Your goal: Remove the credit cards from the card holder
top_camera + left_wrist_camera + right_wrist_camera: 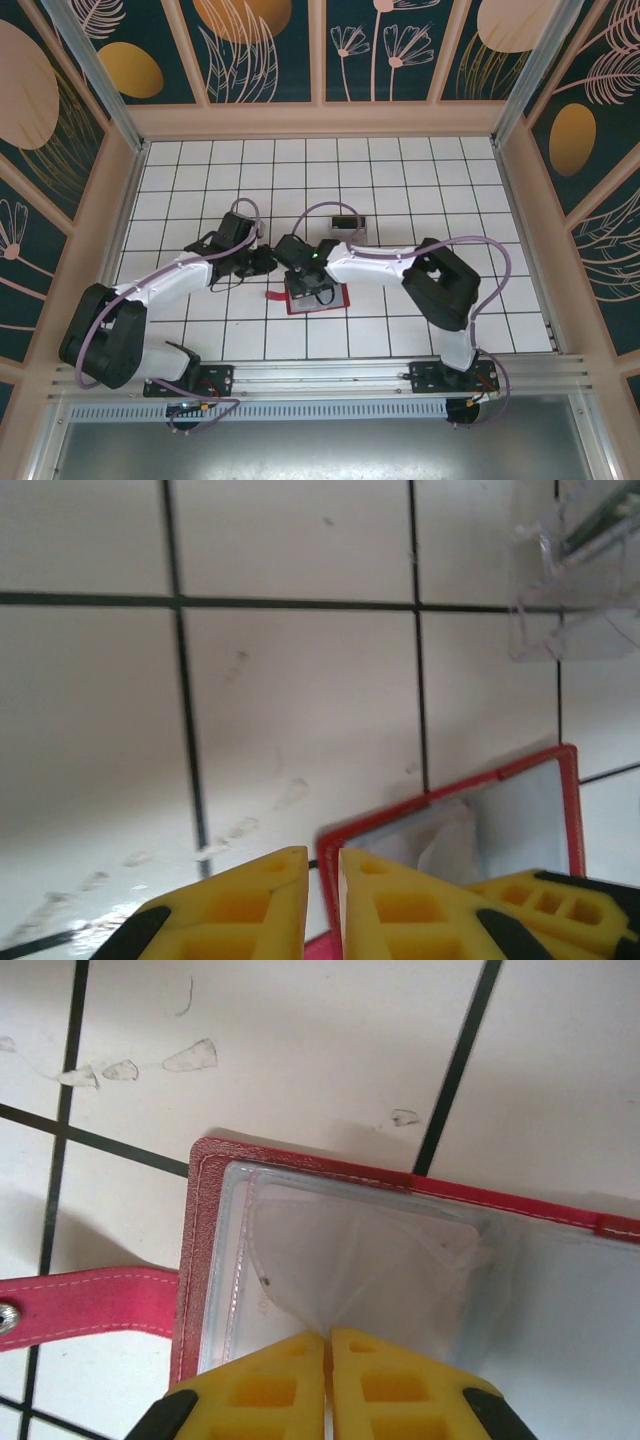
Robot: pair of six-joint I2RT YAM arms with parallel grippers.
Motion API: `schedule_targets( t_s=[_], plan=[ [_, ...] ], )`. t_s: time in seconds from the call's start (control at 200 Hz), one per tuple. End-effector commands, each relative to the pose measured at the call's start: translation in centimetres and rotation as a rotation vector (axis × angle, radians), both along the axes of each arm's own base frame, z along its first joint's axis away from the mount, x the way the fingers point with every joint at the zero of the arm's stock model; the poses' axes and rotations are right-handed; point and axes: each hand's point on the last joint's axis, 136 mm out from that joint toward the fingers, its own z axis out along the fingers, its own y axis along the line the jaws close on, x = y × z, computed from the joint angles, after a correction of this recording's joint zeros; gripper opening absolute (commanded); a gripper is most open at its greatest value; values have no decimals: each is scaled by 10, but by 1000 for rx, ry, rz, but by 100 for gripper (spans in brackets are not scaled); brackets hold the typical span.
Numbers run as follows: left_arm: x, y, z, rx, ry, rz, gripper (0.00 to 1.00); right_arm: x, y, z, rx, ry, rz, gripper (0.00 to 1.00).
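Note:
The red card holder [340,301] lies open on the white tiled table between the two arms, clear sleeves facing up. My right gripper [327,1336] [310,285] is shut on a clear sleeve [380,1250], pinching the film up into a tent. A pale whitish-pink credit card [237,1295] seems to lie under the sleeves; I cannot tell for sure. My left gripper [322,856] [268,262] is at the holder's corner, its jaws nearly together above the table with nothing between them. The red strap tab [90,1300] sticks out to the side.
A clear plastic box [575,570] [345,220] with something dark in it stands behind the holder. The right arm's yellow finger [540,900] crosses the left wrist view. Raised walls ring the tiled table [200,180], and a metal rail runs along the near edge.

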Motion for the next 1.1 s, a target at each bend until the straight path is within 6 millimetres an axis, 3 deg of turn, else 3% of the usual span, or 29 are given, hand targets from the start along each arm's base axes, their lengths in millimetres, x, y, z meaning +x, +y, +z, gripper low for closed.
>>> schedule_targets(
  t_s=[0.0,0.435,0.811,1.096],
  plan=[
    [-9,-14,-7,-62,40,-7,16,3,12,22,170,14,-23,10],
    [-47,-42,-40,-85,164,-90,14,-5,5,30,396,84,-62,12],
    [-50,-56,-44,-78,193,-131,14,-5,-10,35,420,70,-100,23],
    [-46,-70,-33,-65,183,-165,14,1,-39,52,400,1,-161,35]
  ],
)
